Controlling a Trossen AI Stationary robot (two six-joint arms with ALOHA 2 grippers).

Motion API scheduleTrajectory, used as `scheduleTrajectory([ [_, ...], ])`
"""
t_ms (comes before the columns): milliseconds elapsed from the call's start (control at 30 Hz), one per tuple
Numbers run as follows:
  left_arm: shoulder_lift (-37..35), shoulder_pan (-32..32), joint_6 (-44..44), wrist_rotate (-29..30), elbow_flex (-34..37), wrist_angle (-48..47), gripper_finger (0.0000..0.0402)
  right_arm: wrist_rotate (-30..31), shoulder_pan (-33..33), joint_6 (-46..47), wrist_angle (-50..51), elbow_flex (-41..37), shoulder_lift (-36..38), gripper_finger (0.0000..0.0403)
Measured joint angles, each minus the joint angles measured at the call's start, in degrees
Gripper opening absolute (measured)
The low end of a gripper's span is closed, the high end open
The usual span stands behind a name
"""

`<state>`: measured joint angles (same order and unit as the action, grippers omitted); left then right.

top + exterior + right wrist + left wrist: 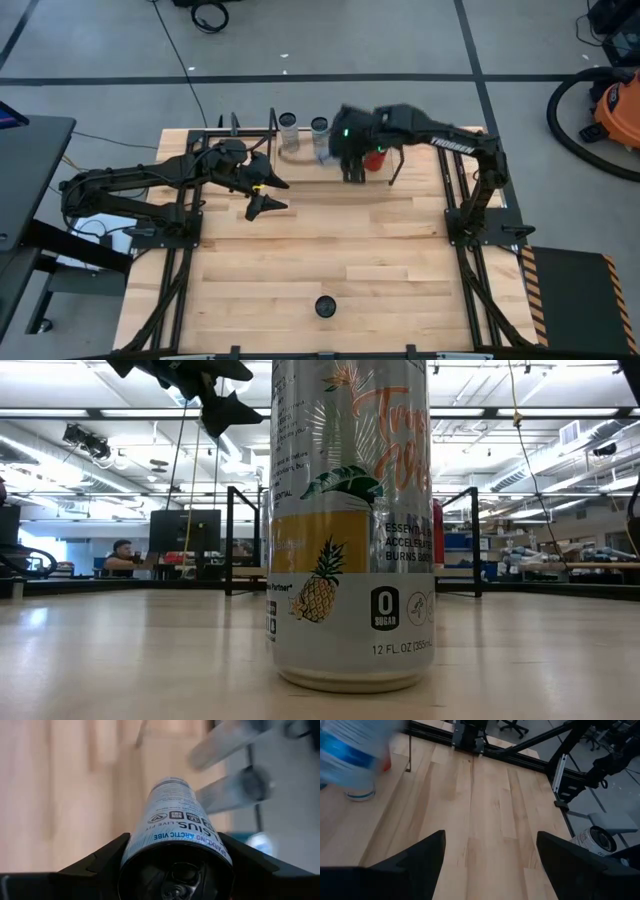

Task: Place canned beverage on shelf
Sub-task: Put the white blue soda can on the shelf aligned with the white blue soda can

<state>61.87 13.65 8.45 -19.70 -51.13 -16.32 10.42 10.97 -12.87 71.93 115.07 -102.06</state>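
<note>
My right jaws are gripping a blue-labelled can; I am keeping it upright over the shelf while lowering. Left jaws are hanging released.

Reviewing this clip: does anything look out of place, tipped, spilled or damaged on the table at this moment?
No spill or damage shows. One oddity: a can stands alone near the table's front edge, far from the shelf at the back, filling the low view. The right gripper holds a blue-lettered can by the shelf. The left gripper hangs open, empty.

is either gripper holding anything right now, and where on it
The right gripper holds a blue-and-white can by its sides near the top end. The left gripper is open and empty.
</note>
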Motion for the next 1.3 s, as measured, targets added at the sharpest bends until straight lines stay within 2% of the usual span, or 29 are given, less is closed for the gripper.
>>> scheduleTrajectory([
  [267,0.0,0.0,1.4,-0.02,0.0,-0.02,0.0314,-7.59,6.02,-1.84,-7.61,1.41,-0.82,0.0273],
  [633,0.02,0.0,1.38,0.0,0.0,-0.08,0.0314,-11.96,6.99,-5.79,-3.52,1.28,-8.92,0.0273],
  [733,0.02,-0.02,1.38,0.03,0.0,-0.04,0.0314,-11.95,7.02,-7.93,-2.38,1.27,-10.41,0.0274],
  [900,0.02,-0.02,1.38,1.23,0.0,-0.06,0.0314,-7.89,6.91,-11.0,-0.8,1.26,-11.46,0.0274],
  [1033,0.02,-0.02,1.38,3.14,0.0,0.11,0.0314,-10.98,7.8,-11.12,-2.04,1.28,-11.31,0.0274],
  [1300,0.02,-0.02,1.4,3.63,0.0,0.1,0.0314,-11.94,9.09,-10.25,-3.58,1.28,-11.32,0.0274],
])
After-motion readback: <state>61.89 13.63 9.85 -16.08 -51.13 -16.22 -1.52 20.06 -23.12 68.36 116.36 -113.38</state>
